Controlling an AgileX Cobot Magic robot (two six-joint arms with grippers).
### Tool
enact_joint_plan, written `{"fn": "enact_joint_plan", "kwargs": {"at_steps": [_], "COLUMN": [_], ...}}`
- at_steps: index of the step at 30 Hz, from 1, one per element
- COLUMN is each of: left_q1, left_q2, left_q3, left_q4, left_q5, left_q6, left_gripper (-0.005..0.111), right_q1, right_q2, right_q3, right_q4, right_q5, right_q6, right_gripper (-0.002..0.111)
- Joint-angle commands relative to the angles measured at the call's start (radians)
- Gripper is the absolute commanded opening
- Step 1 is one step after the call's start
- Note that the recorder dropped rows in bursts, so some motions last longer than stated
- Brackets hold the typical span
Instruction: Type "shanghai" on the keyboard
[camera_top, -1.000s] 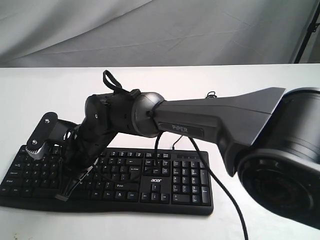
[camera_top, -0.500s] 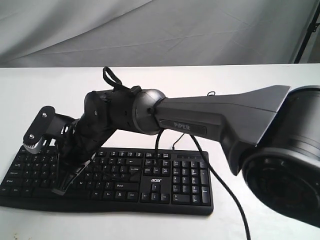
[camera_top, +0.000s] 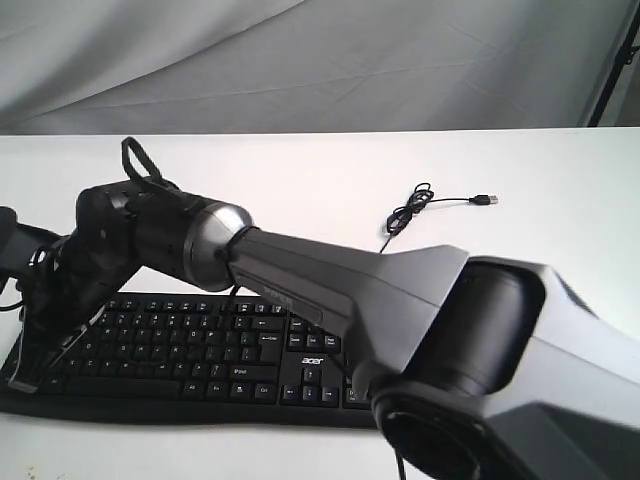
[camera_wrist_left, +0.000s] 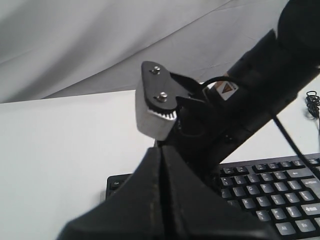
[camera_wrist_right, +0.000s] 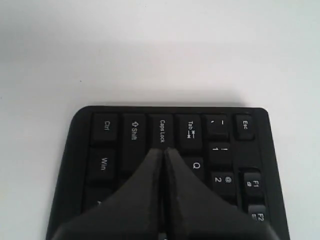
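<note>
The black keyboard (camera_top: 200, 350) lies along the table's front edge. My right arm reaches across it to its far left end. There the right gripper (camera_top: 24, 378) stands shut and empty, pointing down at the keys. In the right wrist view the right gripper (camera_wrist_right: 163, 149) has its tips at the edge of the Caps Lock key (camera_wrist_right: 162, 131), and its fingers hide the keys behind it. The left gripper (camera_wrist_left: 160, 148) is shut and empty in its wrist view. It hovers short of the right arm and the keyboard (camera_wrist_left: 280, 200). I cannot make it out in the exterior view.
The keyboard's thin cable (camera_top: 418, 204) is coiled on the white table (camera_top: 330, 180) behind, ending in a USB plug (camera_top: 485, 200). A grey cloth backdrop (camera_top: 300, 60) hangs at the back. The right arm's big elbow joint (camera_top: 500, 390) blocks the lower right of the exterior view.
The right arm has swung left along the keyboard, carrying its shut gripper from the left-middle keys to the far left end.
</note>
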Motion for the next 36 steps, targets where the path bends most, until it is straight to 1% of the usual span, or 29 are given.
{"fn": "enact_joint_plan", "kwargs": {"at_steps": [1,4,18,36], "left_q1": [-0.004,-0.004,-0.004,-0.004], "left_q2": [-0.003,-0.003,-0.003,-0.003], "left_q3": [0.004,0.004,0.004,0.004], "left_q4": [0.001,0.001,0.001,0.001], "left_q5": [-0.005,-0.005,-0.005,-0.005], "left_q6": [0.0,0.0,0.0,0.0], "left_gripper": [0.0,0.0,0.0,0.0], "right_q1": [0.001,0.001,0.002,0.002], "right_q2": [0.085,0.108,0.128,0.14], "right_q3": [-0.152,-0.186,-0.186,-0.186], "right_q4": [-0.026,-0.034,-0.017,-0.003], "right_q5": [0.1,0.111,0.058,0.052], "right_q6": [0.037,0.042,0.042,0.034], "right_gripper": [0.0,0.0,0.0,0.0]}}
